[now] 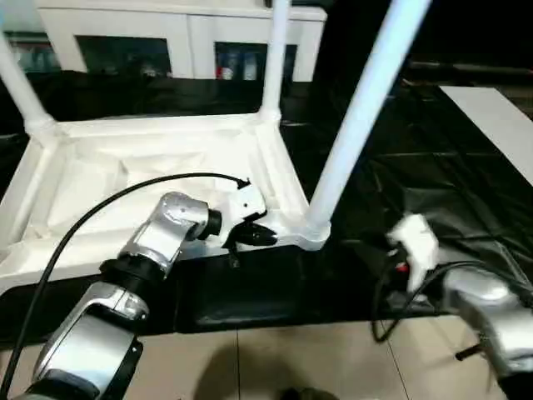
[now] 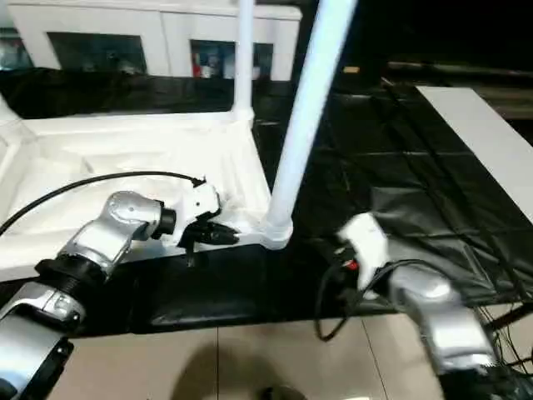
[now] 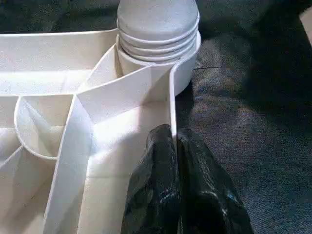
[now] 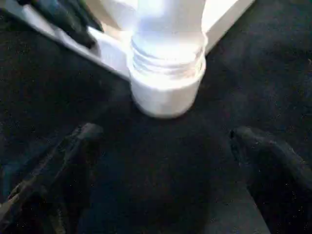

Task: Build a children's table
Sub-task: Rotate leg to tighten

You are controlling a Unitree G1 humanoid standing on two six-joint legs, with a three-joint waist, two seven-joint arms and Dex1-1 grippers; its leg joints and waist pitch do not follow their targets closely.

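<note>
One tabletop [image 1: 158, 167] lies upside down on the black sheet [image 1: 433, 200], ribs showing. Three legs stand up from its corner sockets: the near right leg [image 1: 358, 117], the far right leg [image 1: 275, 58], and one at the far left [image 1: 21, 92]. One white cabinet [image 1: 179, 37] sits behind. The left gripper [image 1: 254, 235] pinches the tabletop's near side wall, just beside the near right socket [image 3: 158, 63]; the left wrist view shows the black fingers [image 3: 151, 185] pressed together either side of that thin wall. The right gripper [image 4: 165, 170] hangs apart from the leg, and the right wrist view shows its fingers spread wide with nothing between them, the socket just ahead.
</note>
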